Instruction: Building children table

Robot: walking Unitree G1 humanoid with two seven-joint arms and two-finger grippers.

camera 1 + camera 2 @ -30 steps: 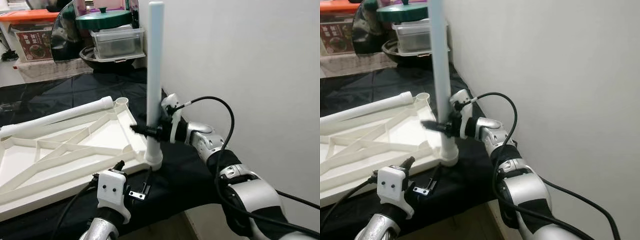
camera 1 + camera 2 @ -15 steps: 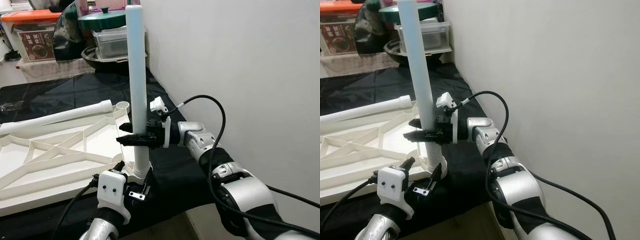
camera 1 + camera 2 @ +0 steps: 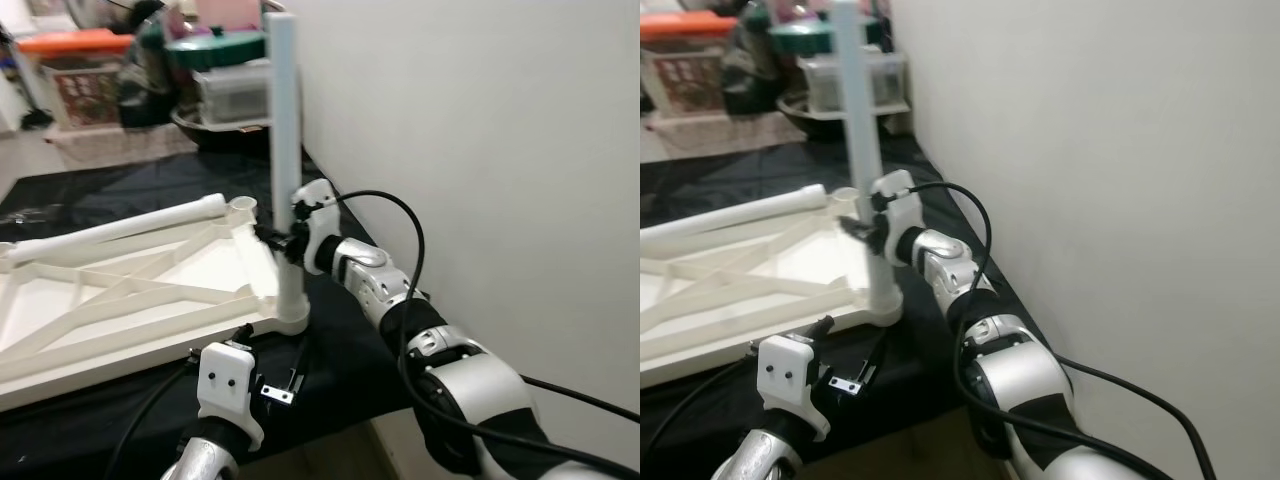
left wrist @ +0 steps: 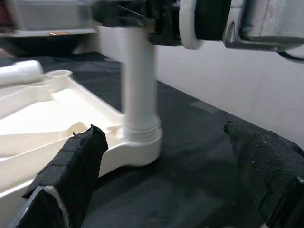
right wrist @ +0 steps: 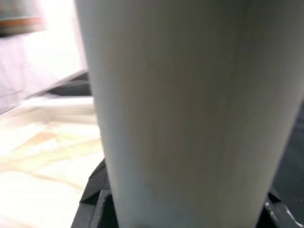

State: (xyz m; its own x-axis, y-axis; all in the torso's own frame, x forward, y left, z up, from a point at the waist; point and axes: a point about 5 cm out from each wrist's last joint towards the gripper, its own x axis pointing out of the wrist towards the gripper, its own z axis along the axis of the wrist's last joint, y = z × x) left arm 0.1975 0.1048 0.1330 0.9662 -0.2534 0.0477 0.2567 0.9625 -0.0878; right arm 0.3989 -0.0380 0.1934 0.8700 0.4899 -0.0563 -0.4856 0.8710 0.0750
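One white plastic table leg (image 3: 284, 170) stands upright in the corner socket of the upturned white ribbed tabletop (image 3: 120, 290) near the black-draped worktop (image 3: 340, 350)'s front edge, the right claw (image 3: 276, 238) clamped round it; a moment ago it stood upright too. Left wrist view: the left claw (image 4: 175, 166) hangs spread open before the socket. Right wrist view: the leg sits between closed fingers (image 5: 92, 199).

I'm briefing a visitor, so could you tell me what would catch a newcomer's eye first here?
A tall white leg stands upright in the corner socket of the upturned tabletop on the black cloth. The right gripper clamps it low down, close to the wall. The left gripper hovers open nearer the camera, facing the leg's base.
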